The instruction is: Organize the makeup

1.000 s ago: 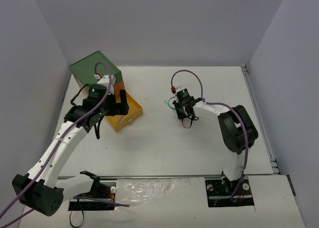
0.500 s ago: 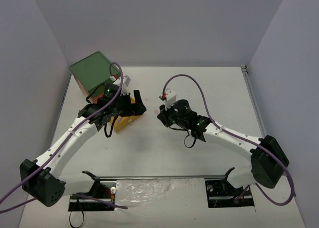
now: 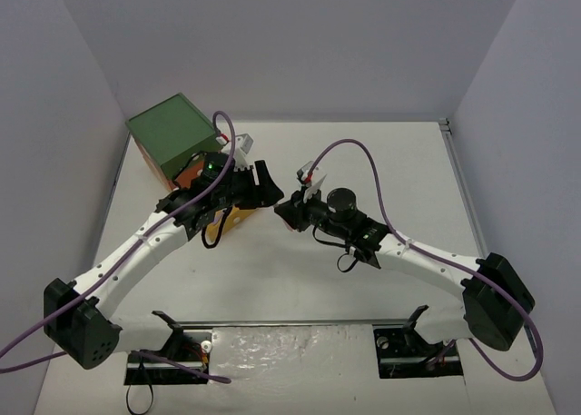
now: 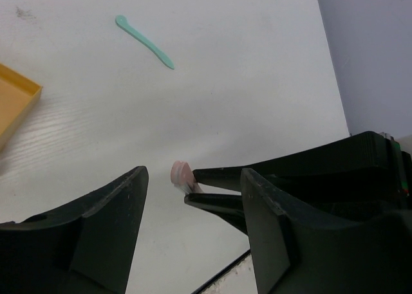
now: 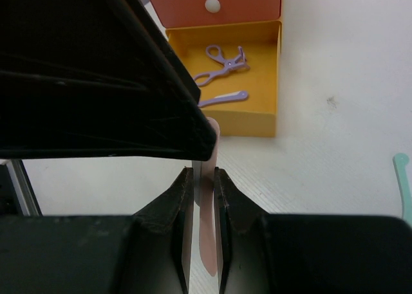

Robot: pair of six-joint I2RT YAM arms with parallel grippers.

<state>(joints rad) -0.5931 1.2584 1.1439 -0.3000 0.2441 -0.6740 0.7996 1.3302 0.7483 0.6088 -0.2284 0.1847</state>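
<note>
My right gripper is shut on a thin pink flat tool, whose tip shows in the left wrist view. My left gripper is open, its fingers on either side of the right gripper's fingertips and the pink tip, not touching the tool. In the top view the left gripper and the right gripper meet above the table's middle. A teal thin tool lies on the table beyond them. Two purple tools lie in the open yellow drawer.
The green-topped drawer box stands at the back left. Its yellow drawer is pulled out, partly hidden under my left arm. An orange drawer front with a white knob sits above it. Grey walls close in the table.
</note>
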